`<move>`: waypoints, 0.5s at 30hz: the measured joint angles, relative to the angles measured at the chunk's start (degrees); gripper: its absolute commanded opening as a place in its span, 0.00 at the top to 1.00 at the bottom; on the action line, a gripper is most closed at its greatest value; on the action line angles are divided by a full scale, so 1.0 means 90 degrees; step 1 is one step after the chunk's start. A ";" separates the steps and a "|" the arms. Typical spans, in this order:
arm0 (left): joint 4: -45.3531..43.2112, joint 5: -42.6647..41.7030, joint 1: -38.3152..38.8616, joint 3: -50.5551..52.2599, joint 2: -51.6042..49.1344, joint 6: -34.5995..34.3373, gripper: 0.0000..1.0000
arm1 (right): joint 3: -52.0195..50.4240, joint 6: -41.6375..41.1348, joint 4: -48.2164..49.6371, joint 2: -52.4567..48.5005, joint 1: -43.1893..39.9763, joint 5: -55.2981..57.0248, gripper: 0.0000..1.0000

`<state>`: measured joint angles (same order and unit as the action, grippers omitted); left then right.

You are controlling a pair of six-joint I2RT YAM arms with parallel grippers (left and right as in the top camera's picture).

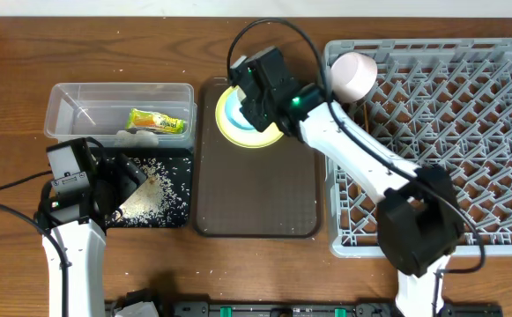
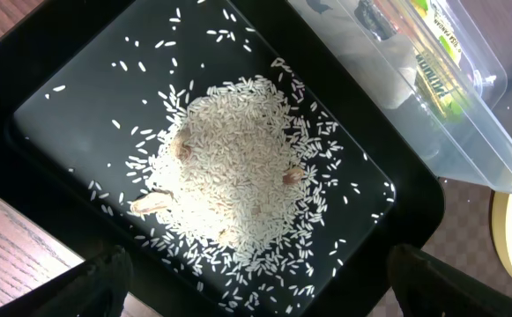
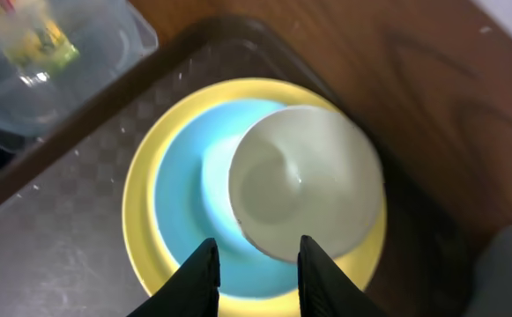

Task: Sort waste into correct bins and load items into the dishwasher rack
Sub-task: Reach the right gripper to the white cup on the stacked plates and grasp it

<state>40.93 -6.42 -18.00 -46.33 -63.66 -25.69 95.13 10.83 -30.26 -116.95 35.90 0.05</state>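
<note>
My left gripper (image 2: 264,269) hangs wide open over the black tray (image 2: 53,150), which holds a heap of white rice (image 2: 233,176). Nothing is between its fingers. In the clear tub (image 1: 70,101) behind it lie the snack wrapper (image 1: 157,121) and a white tissue (image 1: 141,136). On the brown serving tray, the yellow plate (image 3: 141,202) carries the light blue bowl (image 3: 185,194) with the small white cup (image 3: 304,180) tilted inside it. My right gripper (image 3: 257,260) hovers just at the cup's near edge, its jaws partly open and holding nothing.
The grey dishwasher rack (image 1: 449,141) fills the right side, with a white bowl with a pinkish outside (image 1: 352,75) resting at its far left corner. The brown serving tray (image 1: 256,194) lies between the bins and the rack. The right arm reaches across the rack's left part.
</note>
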 measured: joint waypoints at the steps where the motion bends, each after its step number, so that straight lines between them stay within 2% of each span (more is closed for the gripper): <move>1: 0.0000 0.0002 0.0000 0.0000 0.0000 0.0000 0.05 | 0.0000 0.0022 0.0034 -0.0083 0.0000 0.0000 0.71; 9: 0.0000 0.0000 0.0000 0.0000 0.0000 0.0000 0.05 | 0.0000 0.0248 0.0253 -0.0328 0.0000 -0.0012 0.69; 15: 0.0000 0.0000 0.0000 0.0000 0.0000 0.0000 0.05 | 0.0000 0.0318 0.0262 -0.0345 0.0000 -0.0029 0.74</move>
<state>40.93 -6.42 -18.00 -46.33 -63.66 -25.69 95.13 13.69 -27.90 -120.05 35.90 -0.21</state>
